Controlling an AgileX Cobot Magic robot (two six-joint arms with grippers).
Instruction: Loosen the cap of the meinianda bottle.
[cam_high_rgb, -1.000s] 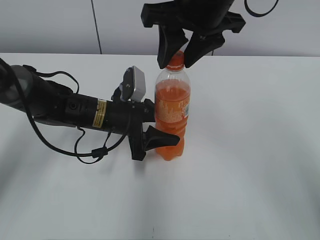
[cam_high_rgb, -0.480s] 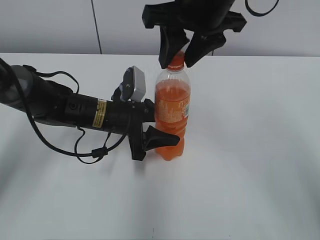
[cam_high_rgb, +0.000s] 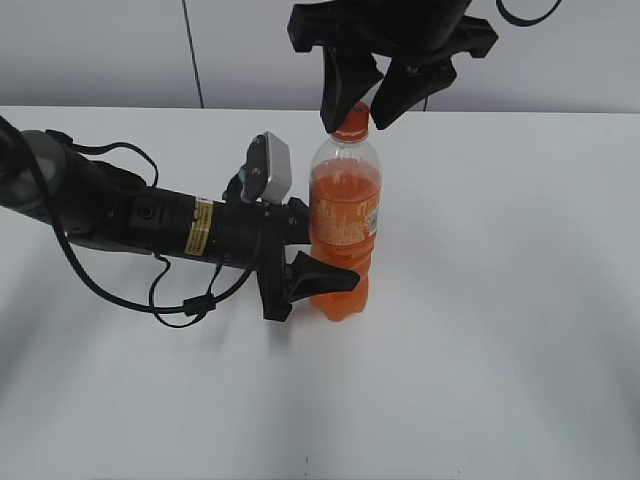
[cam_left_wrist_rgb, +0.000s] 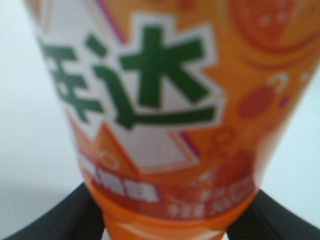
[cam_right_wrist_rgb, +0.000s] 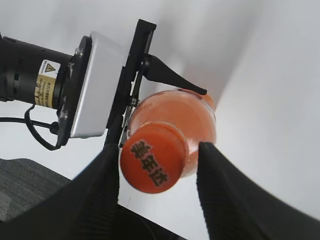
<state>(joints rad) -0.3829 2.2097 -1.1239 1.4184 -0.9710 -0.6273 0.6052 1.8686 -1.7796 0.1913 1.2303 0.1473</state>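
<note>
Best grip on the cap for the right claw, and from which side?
Grip the cap by its round side wall, coming straight down from above. The meinianda bottle stands upright, so the cap faces up with clear room on both sides. The right claw straddles it from above, but a gap shows at one finger, so it looks not yet clamped. The left claw braces the body.

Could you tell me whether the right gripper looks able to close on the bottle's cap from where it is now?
Probably yes. The right gripper straddles the orange cap, a finger on either side, nothing between. The left gripper holds the meinianda bottle lower down, clear of the cap.
</note>
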